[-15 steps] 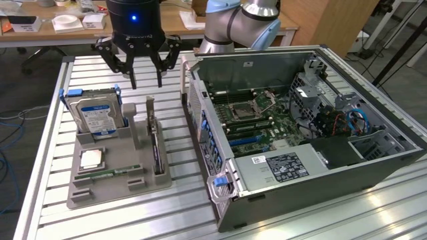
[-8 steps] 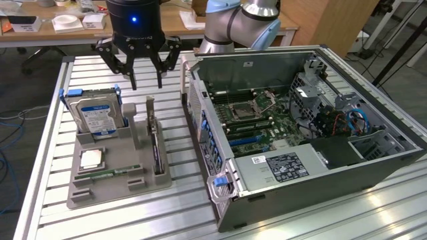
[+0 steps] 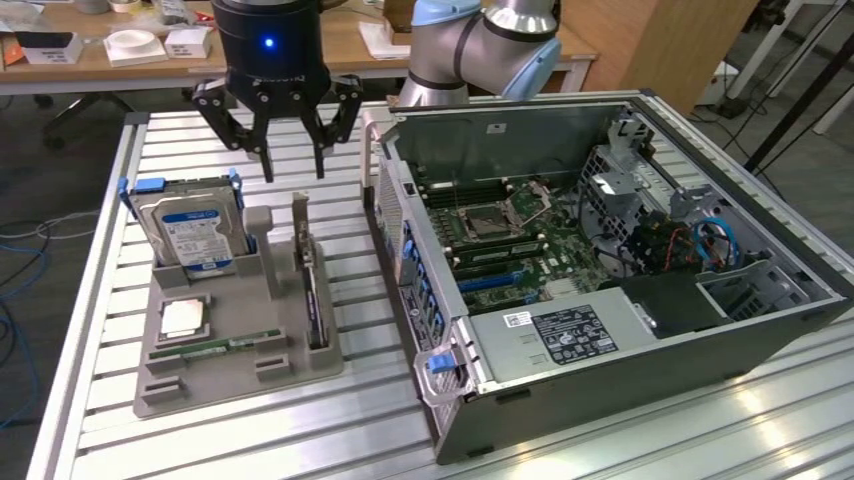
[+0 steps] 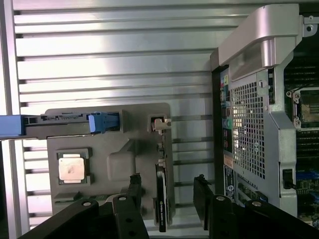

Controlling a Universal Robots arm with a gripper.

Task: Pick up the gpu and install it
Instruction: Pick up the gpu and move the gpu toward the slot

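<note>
The gpu [image 3: 310, 290] stands on its long edge in a slot of the grey holder tray [image 3: 234, 385], its silver bracket end toward the back. In the wrist view the gpu [image 4: 160, 204] shows as a thin dark strip with its bracket at the far end. My gripper [image 3: 294, 165] hangs well above the tray's back end, open, with nothing between its fingers. In the wrist view the gripper [image 4: 168, 194] straddles the card's line, and its black fingers [image 4: 134, 191] stand clear on either side.
A blue-labelled hard drive [image 3: 198, 232] stands upright in the tray, with a CPU [image 3: 180, 318] and a RAM stick [image 3: 220, 347] lying in front of it. The open computer case [image 3: 601, 250] lies at the exterior view's right of the tray. All rest on a slatted metal table [image 3: 200, 140].
</note>
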